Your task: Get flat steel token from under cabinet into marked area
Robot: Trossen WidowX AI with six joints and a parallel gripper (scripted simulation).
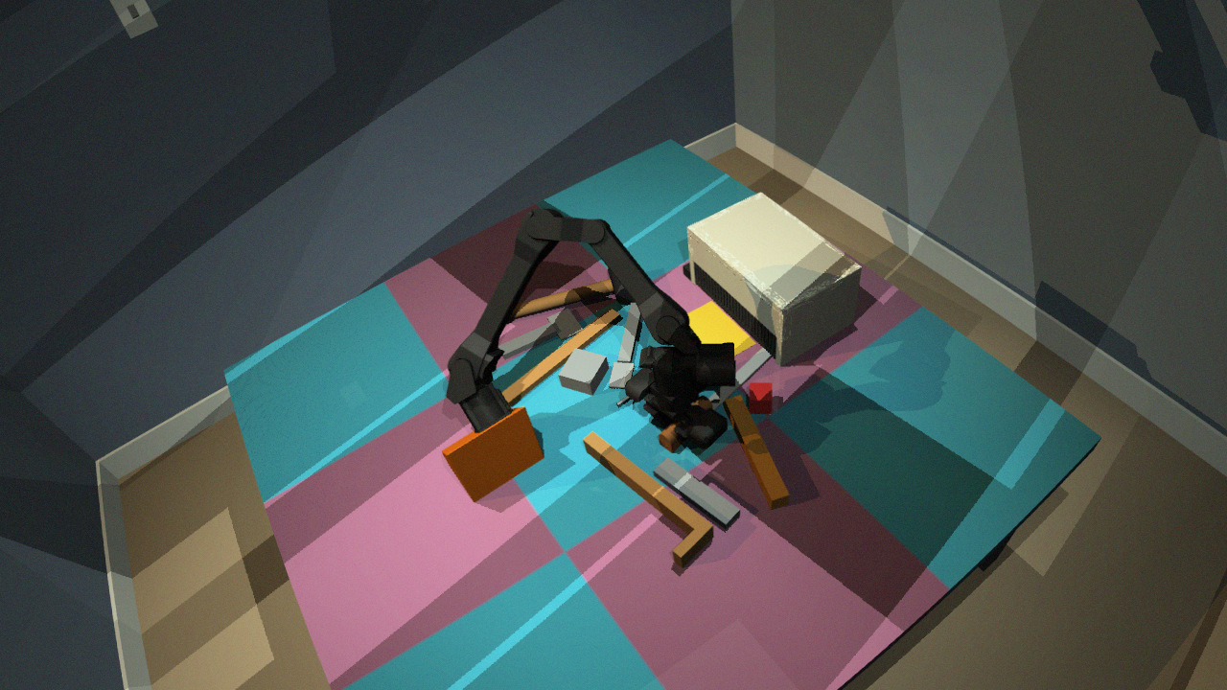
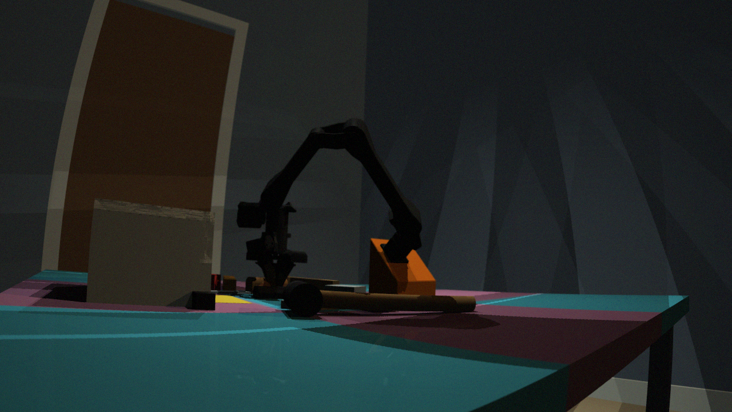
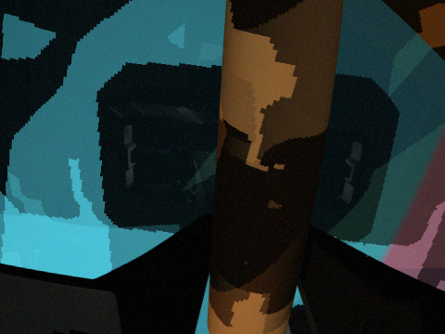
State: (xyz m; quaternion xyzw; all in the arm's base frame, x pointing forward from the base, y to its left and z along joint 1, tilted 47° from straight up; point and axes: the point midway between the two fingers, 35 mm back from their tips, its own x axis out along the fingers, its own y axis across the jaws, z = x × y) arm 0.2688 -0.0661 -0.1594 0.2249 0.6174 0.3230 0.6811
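Here we are, low over the table [image 1: 403,532] [image 2: 153,358], and the gripper [image 1: 682,420] [image 2: 277,282] [image 3: 251,228] is shut firmly on a round wooden rod [image 1: 668,438] [image 3: 278,93], a finger pressed to either side of it! The wrist view has that rod running straight up between the fingers, crossed by heavy shadow. It's dim down there, so whether the rod touches the table I can't tell.

Beyond the gripper, on the side away from the orange base [image 1: 493,463] [image 2: 424,286], stands the pale cabinet [image 1: 754,248] [image 2: 148,250], its dark vent slots [image 1: 733,304] facing the arm. Between gripper and cabinet lies the yellow marked area [image 1: 719,329] [image 2: 233,298], right in front of the slots. And the steel token? Hidden from these views; its exact spot can't be told.

Plenty of company around the gripper! Near it, a red cube [image 1: 760,397] [image 2: 215,281] sits with an orange-brown bar [image 1: 756,450] just beside it. On the gripper's other flank lie a grey bar [image 1: 696,493] and an L-shaped wooden stick [image 1: 643,484], side by side. Towards the base from the gripper there's a grey block [image 1: 583,370], with a long wooden bar [image 1: 562,356] lying past it.
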